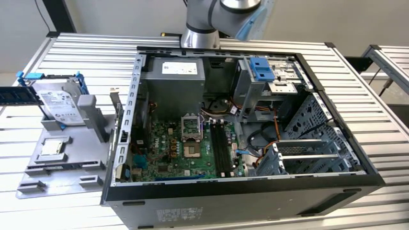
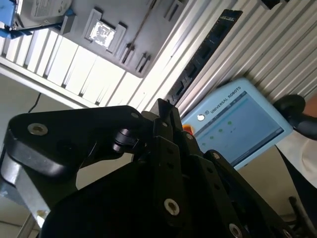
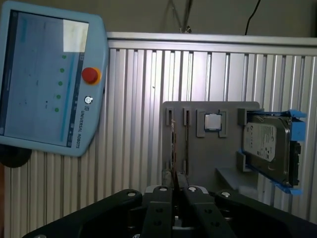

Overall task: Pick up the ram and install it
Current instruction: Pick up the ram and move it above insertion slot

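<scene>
In the exterior view the arm [image 1: 204,24] stands at the far edge of the slatted table [image 1: 83,48], behind the open computer case [image 1: 243,188], and the frame cuts it off just past one joint. The ram [image 1: 19,96] is held up in the air at the exterior view's left, just beside the hard drive [image 1: 61,108] at the far end of the grey holder [image 1: 57,167]. The frame edge cuts off part of the ram, and the claw that holds it is out of view. In the second wrist view the claw [image 2: 166,106] rises out of its black linkage, fingers set close together with the ram gripped between them. Beyond its tips lies the holder with a square chip [image 2: 101,32], and off to one side is a blue teach pendant [image 2: 237,124]. A dark and pale shape past the pendant is too cut off to identify. In the first wrist view the claw [image 3: 177,179] is narrow, tips almost touching, with the holder straight ahead and well apart. The hard drive is to one side of the claw and the pendant to the other. A thin brownish strip lines up with the tips: the ram, seen edge-on.
</scene>
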`<state>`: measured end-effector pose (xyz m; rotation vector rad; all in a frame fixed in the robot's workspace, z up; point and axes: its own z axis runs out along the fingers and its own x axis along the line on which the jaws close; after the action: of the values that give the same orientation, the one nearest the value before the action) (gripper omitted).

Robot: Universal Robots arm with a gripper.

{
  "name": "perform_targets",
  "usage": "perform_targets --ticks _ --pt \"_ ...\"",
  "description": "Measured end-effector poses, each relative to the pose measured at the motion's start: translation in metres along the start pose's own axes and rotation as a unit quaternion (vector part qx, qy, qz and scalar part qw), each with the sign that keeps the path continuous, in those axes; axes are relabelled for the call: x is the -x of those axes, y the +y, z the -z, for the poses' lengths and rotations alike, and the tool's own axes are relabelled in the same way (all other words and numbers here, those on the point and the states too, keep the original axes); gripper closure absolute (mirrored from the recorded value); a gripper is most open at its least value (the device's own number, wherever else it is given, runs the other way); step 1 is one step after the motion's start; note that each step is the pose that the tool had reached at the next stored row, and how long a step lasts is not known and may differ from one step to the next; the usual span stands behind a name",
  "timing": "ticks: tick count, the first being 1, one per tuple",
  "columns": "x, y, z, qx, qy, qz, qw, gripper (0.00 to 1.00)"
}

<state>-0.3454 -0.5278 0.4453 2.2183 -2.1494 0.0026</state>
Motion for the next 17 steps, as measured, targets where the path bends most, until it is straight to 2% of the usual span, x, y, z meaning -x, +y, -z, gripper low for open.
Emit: perform_targets --ticks 6,17 --pt "-0.0006 -0.0184 0.0006 0.0013 -0.0001 0.0 1.0 1.0" --pt "-0.0018 -0.0567 0.0019 0.0065 -0.0002 0.0 0.99998 1.0"
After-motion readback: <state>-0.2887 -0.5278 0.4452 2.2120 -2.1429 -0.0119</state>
